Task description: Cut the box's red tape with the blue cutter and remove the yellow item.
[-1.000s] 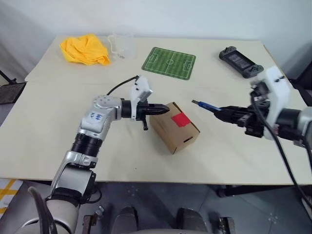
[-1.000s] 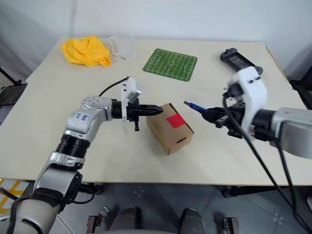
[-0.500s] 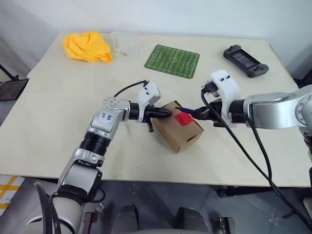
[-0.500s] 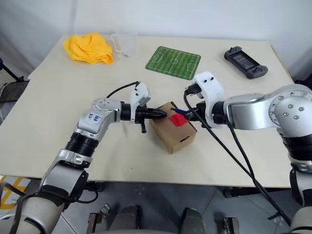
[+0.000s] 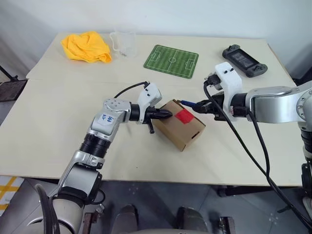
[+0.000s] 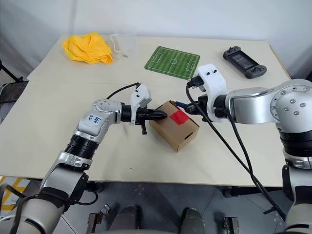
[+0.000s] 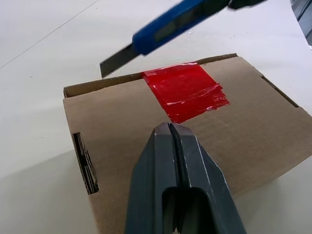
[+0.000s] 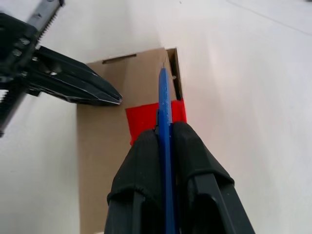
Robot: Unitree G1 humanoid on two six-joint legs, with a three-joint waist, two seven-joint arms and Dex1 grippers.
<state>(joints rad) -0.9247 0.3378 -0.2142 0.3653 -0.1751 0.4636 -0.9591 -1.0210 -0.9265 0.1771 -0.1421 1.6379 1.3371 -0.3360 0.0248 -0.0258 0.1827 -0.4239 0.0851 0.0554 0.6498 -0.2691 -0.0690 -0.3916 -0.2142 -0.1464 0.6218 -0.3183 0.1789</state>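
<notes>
Moved: our right arm has swung in from the table's right edge to the box
Right gripper (image 8: 165, 131): clamped on the blue cutter (image 7: 168, 28), blade over the box's far edge beside the red tape (image 7: 185, 90)
Left gripper (image 7: 169, 130): closed, empty, tips pressed on the box (image 5: 183, 129)
Box: mid-table, flaps closed
</notes>
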